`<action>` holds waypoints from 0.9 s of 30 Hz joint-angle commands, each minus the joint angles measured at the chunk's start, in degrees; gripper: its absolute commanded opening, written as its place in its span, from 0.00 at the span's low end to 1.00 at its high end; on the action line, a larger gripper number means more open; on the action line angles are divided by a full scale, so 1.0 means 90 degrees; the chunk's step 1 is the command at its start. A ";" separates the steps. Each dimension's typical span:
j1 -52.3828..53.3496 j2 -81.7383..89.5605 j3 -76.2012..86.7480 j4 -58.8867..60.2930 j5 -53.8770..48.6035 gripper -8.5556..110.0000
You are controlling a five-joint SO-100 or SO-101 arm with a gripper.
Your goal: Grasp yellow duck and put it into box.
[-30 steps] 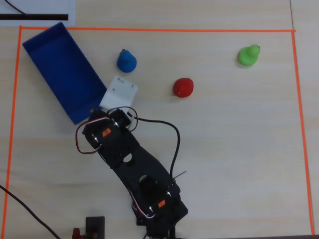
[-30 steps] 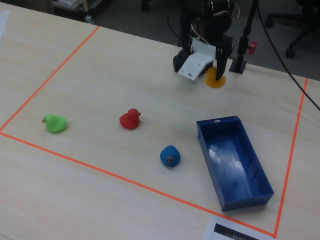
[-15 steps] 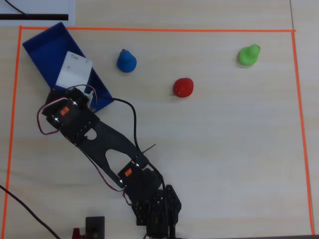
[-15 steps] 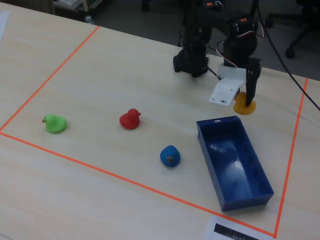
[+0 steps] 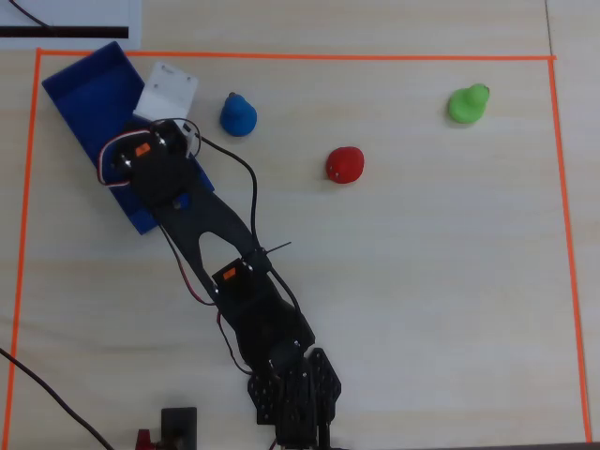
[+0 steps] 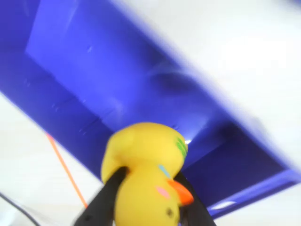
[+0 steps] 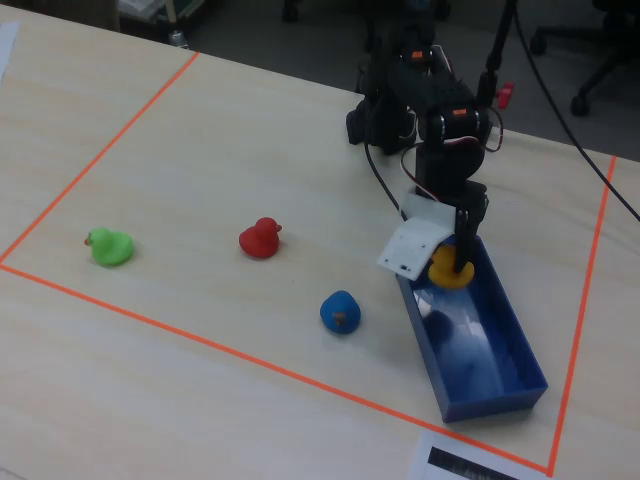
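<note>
The yellow duck [image 6: 146, 179] fills the wrist view, clamped between my two black fingers [image 6: 106, 200]. My gripper [image 6: 148, 197] is shut on it. In the fixed view the duck [image 7: 447, 268] hangs in the gripper [image 7: 455, 265] at the far end of the blue box [image 7: 500, 370]. In the overhead view the arm's wrist [image 5: 155, 164] covers the box [image 5: 89, 89] at its lower end and hides the duck. The wrist view shows the box's blue inside [image 6: 141, 80] right behind the duck.
A blue duck [image 5: 238, 114], a red duck [image 5: 345, 164] and a green duck [image 5: 468, 103] sit on the table inside the orange tape border [image 5: 300, 58]. They also show in the fixed view: blue duck [image 7: 341, 311], red duck [image 7: 260, 238], green duck [image 7: 110, 246].
</note>
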 commanded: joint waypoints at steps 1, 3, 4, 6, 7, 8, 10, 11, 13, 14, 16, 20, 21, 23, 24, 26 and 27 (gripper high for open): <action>0.0088 0.0527 0.0215 0.0146 -0.0137 0.41; 0.0234 0.0928 0.0225 0.0381 -0.0195 0.46; 0.0312 0.1201 0.0225 0.0527 -0.0244 0.48; 0.0430 0.1787 0.0215 0.0850 -0.0342 0.46; 0.0479 0.2129 0.0234 0.1094 -0.0361 0.41; 0.0508 0.2578 0.0410 0.1299 -0.0361 0.32; 0.0547 0.3789 0.1367 0.1348 -0.0361 0.08; 0.0557 0.4482 0.2041 0.1260 -0.0420 0.07; 0.0547 0.5947 0.3584 0.1182 -0.0645 0.07; 0.0547 0.6699 0.4365 0.1113 -0.0713 0.07; 0.0732 0.8320 0.6279 0.0684 -0.0967 0.07; 0.1562 1.0645 0.9512 0.0088 -0.1982 0.07; 0.1758 1.0938 0.9980 0.0088 -0.2139 0.07; 0.2129 1.1602 1.0791 0.0020 -0.2363 0.07; 0.2324 1.1914 1.1162 -0.0088 -0.2471 0.07; 0.2715 1.2441 1.1826 -0.0225 -0.2754 0.07; 0.2920 1.2617 1.2109 -0.0254 -0.2930 0.07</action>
